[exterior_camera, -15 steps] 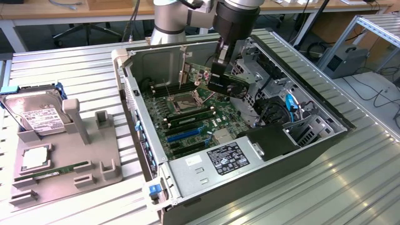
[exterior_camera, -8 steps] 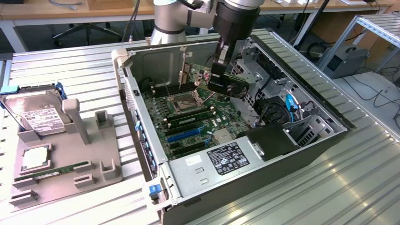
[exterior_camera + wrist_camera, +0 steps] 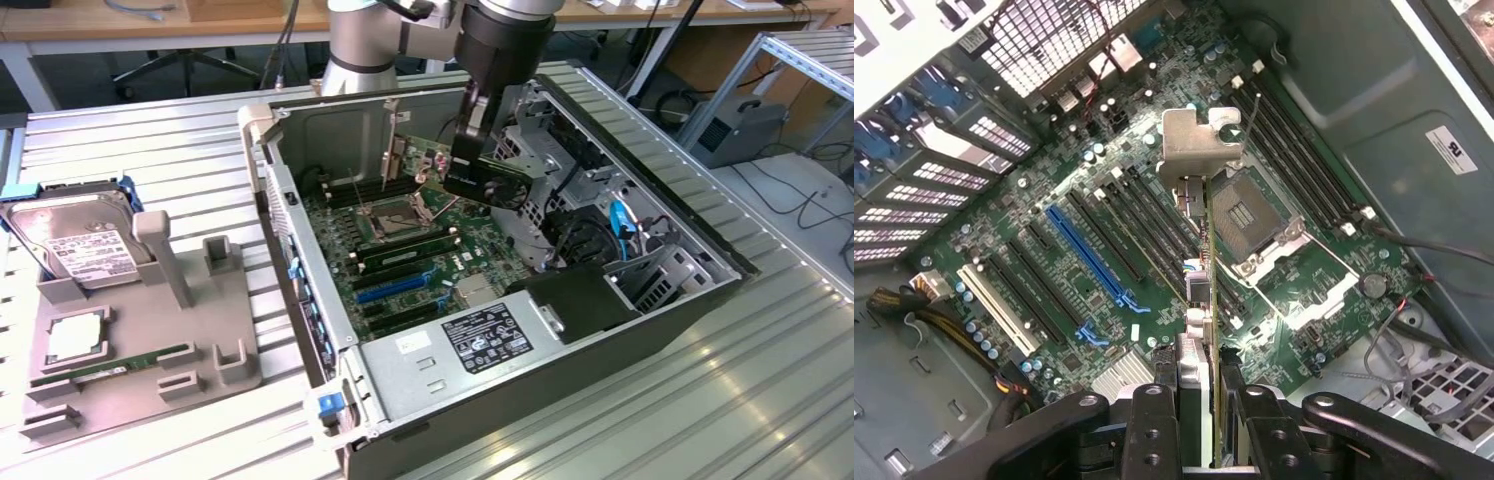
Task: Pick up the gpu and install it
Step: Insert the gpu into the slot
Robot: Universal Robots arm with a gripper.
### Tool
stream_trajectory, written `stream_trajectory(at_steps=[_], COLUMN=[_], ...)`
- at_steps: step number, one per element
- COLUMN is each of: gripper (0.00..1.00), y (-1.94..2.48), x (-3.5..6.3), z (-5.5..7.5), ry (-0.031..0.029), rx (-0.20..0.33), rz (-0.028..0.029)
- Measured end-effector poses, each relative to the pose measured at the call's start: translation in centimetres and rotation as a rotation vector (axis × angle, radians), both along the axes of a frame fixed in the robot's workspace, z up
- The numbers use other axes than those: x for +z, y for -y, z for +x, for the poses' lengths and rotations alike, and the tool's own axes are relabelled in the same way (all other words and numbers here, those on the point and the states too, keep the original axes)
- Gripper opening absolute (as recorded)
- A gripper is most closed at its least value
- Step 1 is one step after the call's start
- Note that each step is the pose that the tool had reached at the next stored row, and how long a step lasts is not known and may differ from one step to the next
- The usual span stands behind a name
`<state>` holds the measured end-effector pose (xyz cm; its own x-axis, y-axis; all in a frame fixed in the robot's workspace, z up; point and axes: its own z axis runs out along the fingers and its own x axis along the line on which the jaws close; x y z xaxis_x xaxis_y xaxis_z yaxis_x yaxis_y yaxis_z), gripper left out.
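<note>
My gripper (image 3: 470, 172) hangs inside the open computer case (image 3: 287, 190), shut on the gpu (image 3: 505, 186), a thin black-faced card held on edge above the motherboard (image 3: 400, 250). In the wrist view the gpu (image 3: 1199, 300) appears edge-on between my fingers (image 3: 1154, 425), with its silver bracket (image 3: 1199, 145) at the far end. The card hovers over the board between the CPU socket (image 3: 1249, 215) and the long slots, apart from the blue slot (image 3: 1089, 255).
A grey tray (image 3: 147, 390) on the exterior view's left holds a hard drive (image 3: 80, 245), a memory stick (image 3: 114, 365) and a processor (image 3: 74, 335). Drive cages and cables (image 3: 601, 230) crowd the case's right side. The power supply (image 3: 461, 360) sits at its near end.
</note>
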<state>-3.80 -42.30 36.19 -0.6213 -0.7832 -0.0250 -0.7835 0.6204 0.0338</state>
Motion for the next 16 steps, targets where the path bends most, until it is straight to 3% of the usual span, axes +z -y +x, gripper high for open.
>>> stream_trajectory(at_steps=[16], gripper=[0.27], y=[0.0], x=[-0.02], z=[0.0], ry=[0.0], rx=[0.016], rz=[0.0])
